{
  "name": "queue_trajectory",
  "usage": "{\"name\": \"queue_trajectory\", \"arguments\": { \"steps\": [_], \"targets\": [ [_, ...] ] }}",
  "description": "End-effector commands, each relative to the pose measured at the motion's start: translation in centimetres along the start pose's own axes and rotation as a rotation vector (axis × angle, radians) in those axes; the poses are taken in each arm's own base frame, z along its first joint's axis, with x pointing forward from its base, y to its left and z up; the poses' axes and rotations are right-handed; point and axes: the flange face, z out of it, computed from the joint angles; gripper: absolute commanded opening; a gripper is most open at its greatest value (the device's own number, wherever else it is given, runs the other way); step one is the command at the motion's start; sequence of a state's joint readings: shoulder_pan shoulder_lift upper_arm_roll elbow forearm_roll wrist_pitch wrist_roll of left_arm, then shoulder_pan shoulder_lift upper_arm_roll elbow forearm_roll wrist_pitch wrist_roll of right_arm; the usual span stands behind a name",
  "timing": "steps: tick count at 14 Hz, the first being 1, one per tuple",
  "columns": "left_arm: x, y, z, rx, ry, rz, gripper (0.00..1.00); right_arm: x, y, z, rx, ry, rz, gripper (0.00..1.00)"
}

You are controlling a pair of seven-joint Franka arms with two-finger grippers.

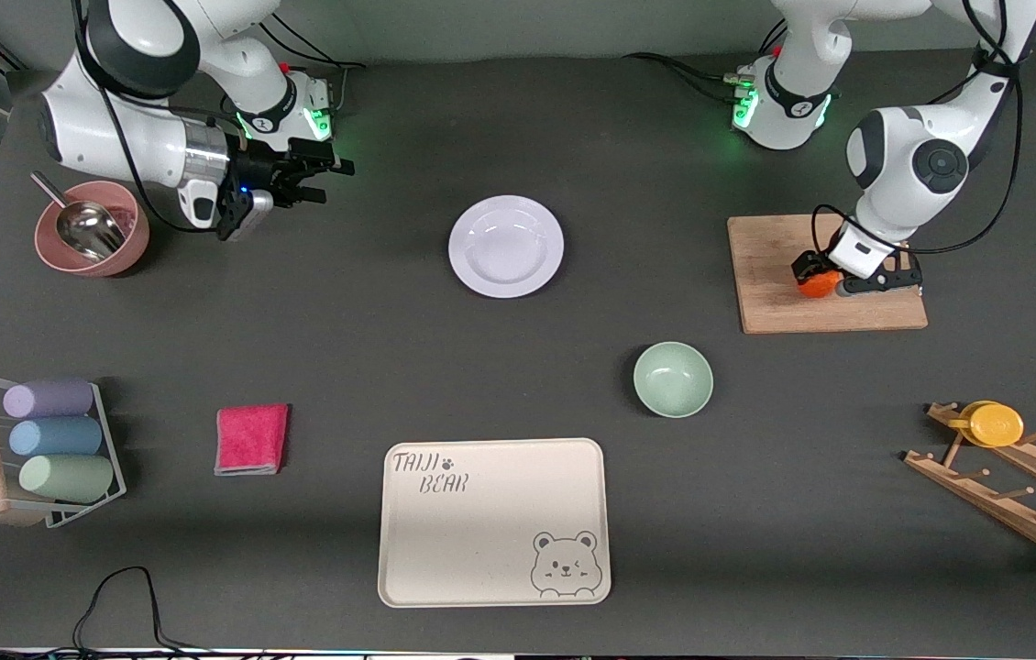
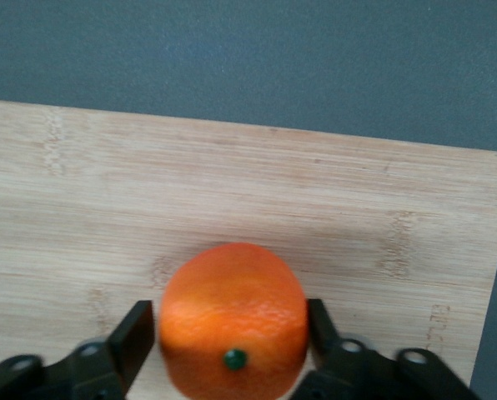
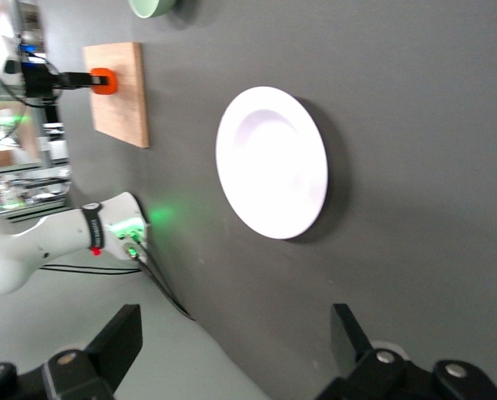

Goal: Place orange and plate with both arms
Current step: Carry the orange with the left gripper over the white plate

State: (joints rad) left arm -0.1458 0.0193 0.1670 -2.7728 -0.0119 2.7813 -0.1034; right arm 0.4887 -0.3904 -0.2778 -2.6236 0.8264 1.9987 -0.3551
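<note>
The dimpled, slightly flattened orange [image 2: 233,321] sits on a pale bamboo board [image 1: 779,275], between the left gripper's [image 2: 230,342] black fingers [image 2: 133,337]. The glossy round plate [image 1: 506,246] lies at the board's nine o'clock. The right gripper [image 1: 298,179] hangs spread at the plate's ten o'clock.

— Where's the orange [image 2: 232,321]?
— On the wooden board [image 1: 779,302], small, bright, green stem dot showing.
— And the plate [image 1: 506,246]?
— Round, glossy white, upright, mid-table, empty.
</note>
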Motion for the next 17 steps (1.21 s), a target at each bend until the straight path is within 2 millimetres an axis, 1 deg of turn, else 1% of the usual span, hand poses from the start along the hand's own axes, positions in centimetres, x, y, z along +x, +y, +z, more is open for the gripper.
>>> {"name": "queue_trajectory", "arguments": {
  "steps": [1, 3, 4, 5, 6, 7, 8, 9, 11, 12, 13, 14, 15, 16, 17],
  "targets": [
    [-0.4, 1.1, 0.4, -0.003, 0.001, 0.014, 0.0, 0.5, 4.0, 3.0, 0.104, 0.028, -0.034, 1.0],
    [-0.1, 1.5, -0.3, -0.008, 0.014, 0.033, 0.0, 0.6, 7.5, 5.4, 0.173, 0.05, -0.047, 1.0],
    [0.0, 1.9, -1.3, -0.013, 0.019, 0.042, 0.0, 0.5, 9.0, 6.8, 0.195, 0.063, -0.053, 1.0],
    [0.3, 3.1, -3.0, -0.017, 0.015, 0.078, 0.0, 0.5, 10.4, 8.1, 0.22, 0.081, -0.061, 1.0],
    [0.8, 3.8, -5.2, -0.021, 0.007, 0.104, 0.0, 0.5, 11.7, 9.3, 0.236, 0.094, -0.064, 1.0],
    [1.5, 4.2, -7.9, -0.022, -0.024, 0.112, 0.0, 0.4, 12.9, 10.4, 0.251, 0.109, -0.059, 1.0],
    [2.6, 5.1, -11.4, -0.019, -0.066, 0.128, 0.0, 0.3, 14.0, 11.4, 0.269, 0.125, -0.064, 1.0],
    [3.6, 6.3, -15.1, -0.013, -0.115, 0.14, 0.0, 0.1, 15.2, 12.6, 0.288, 0.137, -0.067, 1.0],
    [5.3, 9.2, -23.0, -0.097, -0.195, 0.128, 0.0, -0.6, 17.6, 15.2, 0.336, 0.162, -0.079, 1.0],
    [5.8, 9.7, -25.5, -0.13, -0.214, 0.124, 0.0, -0.9, 18.5, 16.1, 0.355, 0.176, -0.082, 1.0],
    [5.8, 10.2, -27.2, -0.141, -0.218, 0.118, 0.0, -1.2, 19.2, 16.8, 0.363, 0.182, -0.072, 1.0],
    [5.4, 11.6, -28.1, -0.144, -0.218, 0.1, 0.0, -1.2, 19.5, 17.0, 0.361, 0.181, -0.065, 1.0],
    [4.6, 13.9, -29.2, -0.176, -0.216, 0.065, 0.0, -1.2, 19.7, 17.0, 0.36, 0.181, -0.06, 1.0],
    [3.5, 17.0, -30.1, -0.206, -0.218, 0.03, 0.0, -1.3, 19.8, 17.1, 0.359, 0.181, -0.057, 1.0],
    [1.9, 20.9, -30.9, -0.217, -0.224, -0.024, 0.0, -1.4, 20.1, 17.3, 0.356, 0.176, -0.05, 1.0]
  ]
}}
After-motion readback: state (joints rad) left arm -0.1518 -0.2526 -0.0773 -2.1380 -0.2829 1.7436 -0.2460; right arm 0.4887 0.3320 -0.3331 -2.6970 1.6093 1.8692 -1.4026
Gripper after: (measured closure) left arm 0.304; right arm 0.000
